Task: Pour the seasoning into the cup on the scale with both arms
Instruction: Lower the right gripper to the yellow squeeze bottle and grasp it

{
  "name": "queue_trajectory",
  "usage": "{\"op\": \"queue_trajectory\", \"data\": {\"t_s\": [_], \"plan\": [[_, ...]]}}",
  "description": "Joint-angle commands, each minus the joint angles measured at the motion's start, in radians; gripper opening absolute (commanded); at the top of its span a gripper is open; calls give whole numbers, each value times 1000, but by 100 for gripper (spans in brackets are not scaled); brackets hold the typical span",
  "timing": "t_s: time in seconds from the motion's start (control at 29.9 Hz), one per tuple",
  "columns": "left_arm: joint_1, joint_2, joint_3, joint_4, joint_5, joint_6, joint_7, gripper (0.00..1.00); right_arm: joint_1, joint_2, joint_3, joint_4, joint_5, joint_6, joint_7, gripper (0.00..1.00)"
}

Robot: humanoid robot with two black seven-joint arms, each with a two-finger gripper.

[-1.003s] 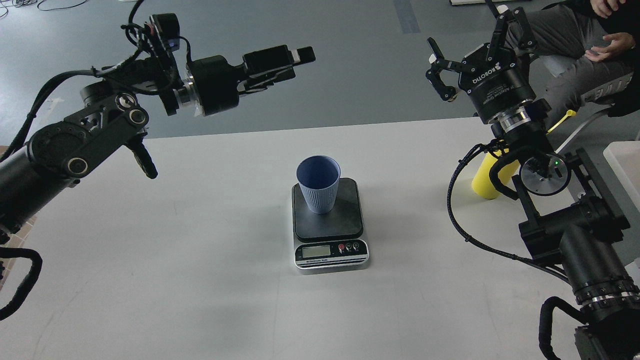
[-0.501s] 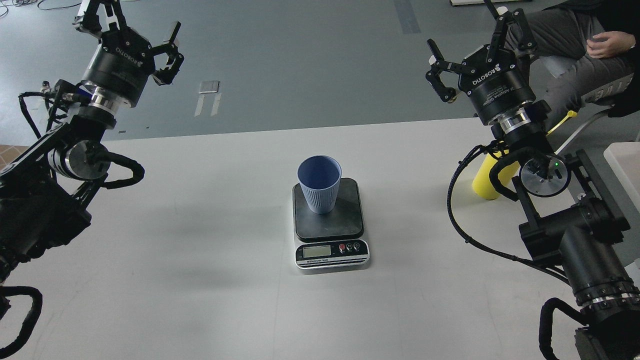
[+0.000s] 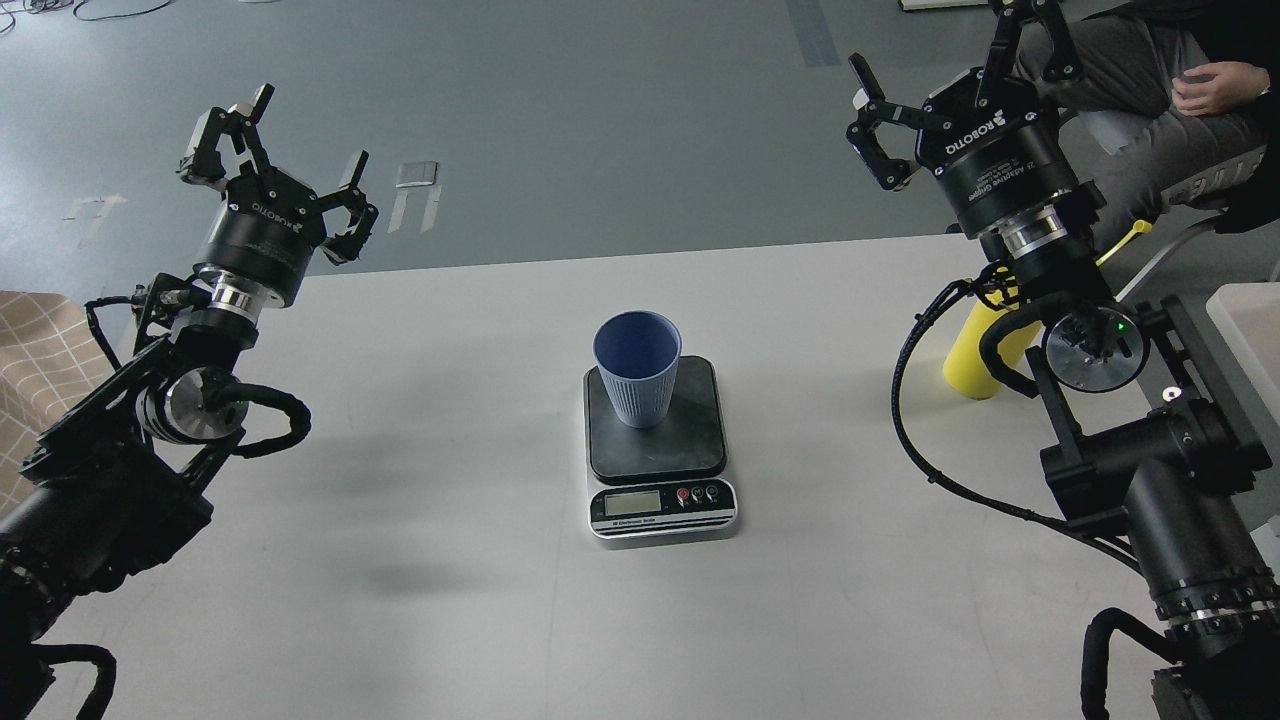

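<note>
1. You are looking down from the robot's head onto a white table; the scale sits at its centre, display and buttons facing you.
2. The cup stands upright on the back left of the scale's dark platform; you can see no seasoning inside it, so nothing appears to be poured yet.
3. The bottle stands on the table at the far right, well apart from the scale; the right arm hides most of it, leaving only the lower yellow body and a bit of yellow tether in view.
4. The left gripper hovers above the far left edge of the table; its fingers are spread wide and it holds nothing.
5. The right gripper is raised above and behind the bottle; its fingers are also spread wide and empty; it is not touching the bottle.
6. In my judgement the task is at its very start; the cup is placed, but you have yet to grasp the bottle, open its cap if it is shut, carry it over the cup, and pour.
7. A seated person's hand shows at the top right, away from the table.
</note>
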Motion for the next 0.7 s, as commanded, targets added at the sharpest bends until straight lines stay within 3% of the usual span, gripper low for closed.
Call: {"op": "queue_trajectory", "data": {"t_s": [0.0,0.13,0.3,0.53,0.67], "plan": [[-1,0,1,0,0,0,0,97,-51,-15,0,86,67,0,0,100],[-1,1,4,1,0,0,0,97,-125,-100,-5,157,201,0,0,100],[-1,1,6,1,2,0,0,97,-371,-213,64,336,362,0,-2,100],[-1,0,6,-2,3,0,0,97,-705,-184,178,496,431,0,-2,100],[-3,1,4,-5,3,0,0,97,-815,-153,192,499,477,0,0,100]]}}
